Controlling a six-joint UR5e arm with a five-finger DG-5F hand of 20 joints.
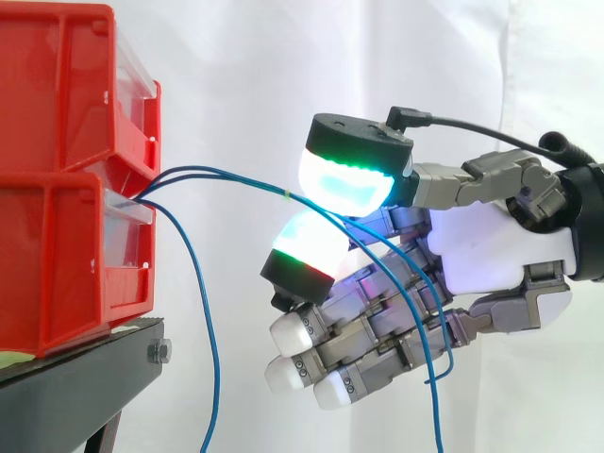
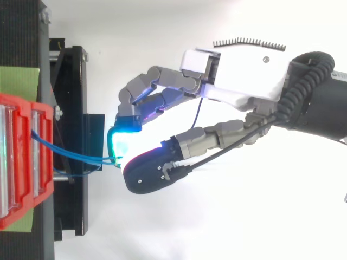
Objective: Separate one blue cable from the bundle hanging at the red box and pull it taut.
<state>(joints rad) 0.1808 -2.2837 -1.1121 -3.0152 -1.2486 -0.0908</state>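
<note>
- My hand [image 1: 491, 250] comes in from the right. Its lower fingers reach forward and down, only slightly bent.
- My pads [image 1: 347, 179], the thumb above and one finger below, are closed together on the blue cables [image 1: 274, 190]. The strands run in between them and then drape down over my lower fingers.
- I think more than one strand is in the pinch, but they lie too close there for me to be sure.
- Between me and the red bins [image 1: 57, 236] the cables rise in a shallow arc and are not yet taut.
- A loose cable [image 1: 215, 368] leaves the same gap between the bins and drops straight down, well clear of me.
- The bins sit stacked on the black stand [image 1: 75, 377], with the white curtain [image 1: 236, 75] behind.
- Risks as I judge them:
  - If I hold two strands, pulling back tightens both and nothing is separated.
  - The pinch is near the edge of my pads, so a sharp tug could slide the cable out.
  - The slack over my fingers could snag and drag.
  - A hard pull could shift the bins on the stand.
</note>
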